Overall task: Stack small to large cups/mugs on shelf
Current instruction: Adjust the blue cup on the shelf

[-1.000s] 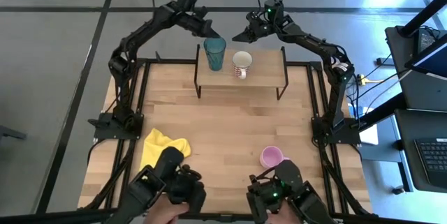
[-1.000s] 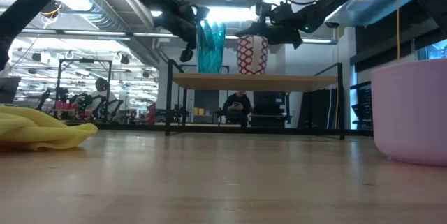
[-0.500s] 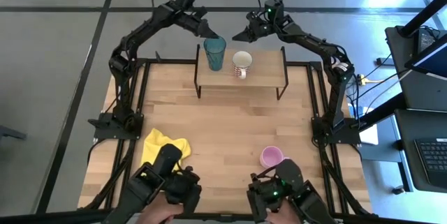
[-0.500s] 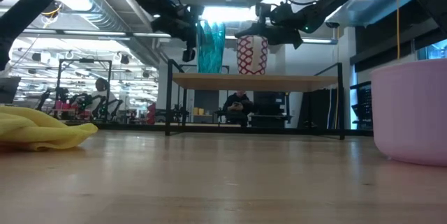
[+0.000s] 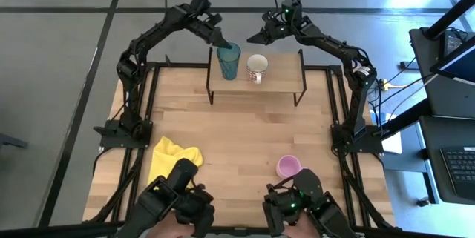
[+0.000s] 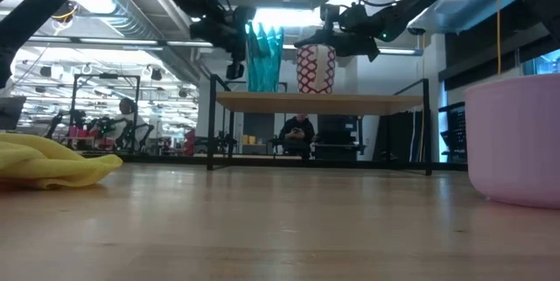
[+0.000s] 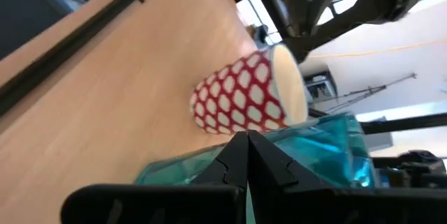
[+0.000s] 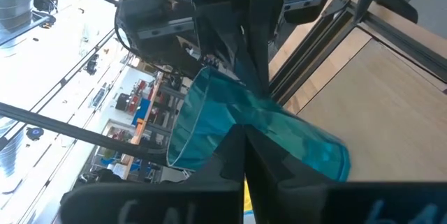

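You are looking at the left gripper (image 5: 222,40) sitting at the far rim of the teal tumbler (image 5: 228,61), its two fingers pressed together with nothing between them; the left wrist view shows the closed tips right against the tumbler's rim. The tumbler is standing on the shelf (image 5: 278,80), toward its left end, and in the low view it is upright. Just beside it on the shelf, the white mug with the red lattice pattern (image 5: 257,67) is standing upright, apart from the tumbler. Your right gripper (image 5: 255,38) is hovering behind that mug, off the shelf's far edge, with its fingers also closed and holding nothing. The pink mug (image 5: 289,167) is sitting on the table (image 5: 245,134) near the front right, well apart from the shelf. The yellow cloth (image 5: 172,156) is lying crumpled at the front left. In the low view a person (image 6: 298,130) is sitting in the room beyond the shelf.
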You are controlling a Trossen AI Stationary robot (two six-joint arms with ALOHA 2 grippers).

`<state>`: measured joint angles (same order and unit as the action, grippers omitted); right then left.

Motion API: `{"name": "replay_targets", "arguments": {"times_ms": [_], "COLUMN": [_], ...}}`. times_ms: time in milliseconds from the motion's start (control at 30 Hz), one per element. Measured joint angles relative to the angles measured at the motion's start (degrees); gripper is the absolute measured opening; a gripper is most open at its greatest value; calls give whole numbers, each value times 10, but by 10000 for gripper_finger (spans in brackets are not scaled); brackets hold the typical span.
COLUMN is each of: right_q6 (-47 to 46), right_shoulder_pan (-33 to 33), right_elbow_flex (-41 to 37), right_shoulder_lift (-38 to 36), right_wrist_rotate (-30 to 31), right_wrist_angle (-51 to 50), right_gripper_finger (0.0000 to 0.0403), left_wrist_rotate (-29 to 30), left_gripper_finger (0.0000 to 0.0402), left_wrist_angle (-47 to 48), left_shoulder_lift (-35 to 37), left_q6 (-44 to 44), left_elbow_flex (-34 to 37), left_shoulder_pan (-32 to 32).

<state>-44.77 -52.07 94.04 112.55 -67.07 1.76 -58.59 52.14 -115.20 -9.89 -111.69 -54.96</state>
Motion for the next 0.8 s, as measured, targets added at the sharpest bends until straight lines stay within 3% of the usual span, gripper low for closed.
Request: {"name": "replay_targets", "arguments": {"times_ms": [800], "right_q6": [2], "right_shoulder_pan": [-11], "right_elbow_flex": [0], "right_shoulder_lift": [0], "right_wrist_rotate": [0], "right_wrist_angle": [0], "right_gripper_finger": [6], "left_wrist_rotate": [12], "left_gripper_finger": [0], "left_wrist_angle": [53], "left_shoulder_lift": [0], "left_q6": [32], "left_elbow_flex": [0], "left_shoulder_pan": [0]}}
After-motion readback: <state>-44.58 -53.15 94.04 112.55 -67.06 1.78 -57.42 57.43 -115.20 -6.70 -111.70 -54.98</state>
